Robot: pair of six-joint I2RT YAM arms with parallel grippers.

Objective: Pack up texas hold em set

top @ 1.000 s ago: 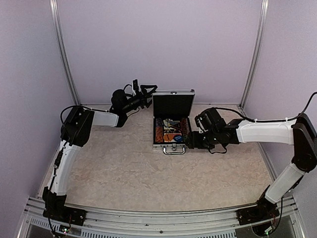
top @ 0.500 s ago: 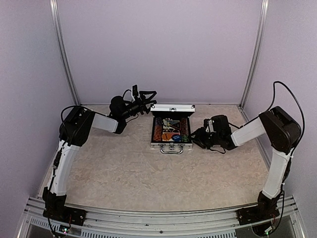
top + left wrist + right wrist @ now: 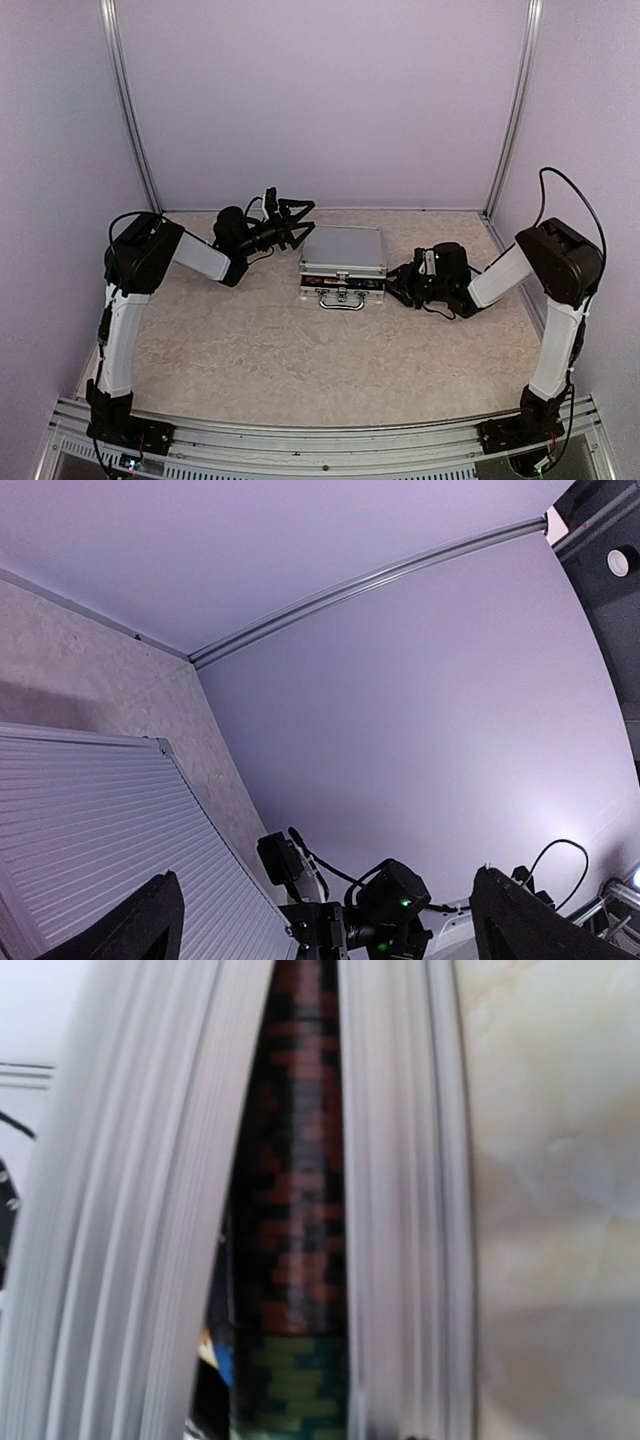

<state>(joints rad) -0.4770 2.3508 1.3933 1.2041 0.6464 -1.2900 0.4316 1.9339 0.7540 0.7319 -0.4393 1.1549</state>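
L arm (image 3: 118, 345): white links, bulky blk joints, blk base (image 3: 118, 425). R arm (image 3: 562, 360): same build. Thin blk R cable (image 3: 572, 185) loops at 12 o'clock of its elbow. L cable (image 3: 103, 325) runs down link's 9 o'clock side. L pincer (image 3: 303, 225) & R pincer (image 3: 395, 283) all blk. L fingers (image 3: 145, 930) blunt, matte.

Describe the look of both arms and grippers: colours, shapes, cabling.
Both arms share one build: the left arm and right arm have white tubular links between bulky black joint housings, on black bases. The left gripper and right gripper are mostly black. Thin black cables loop outside the joints.
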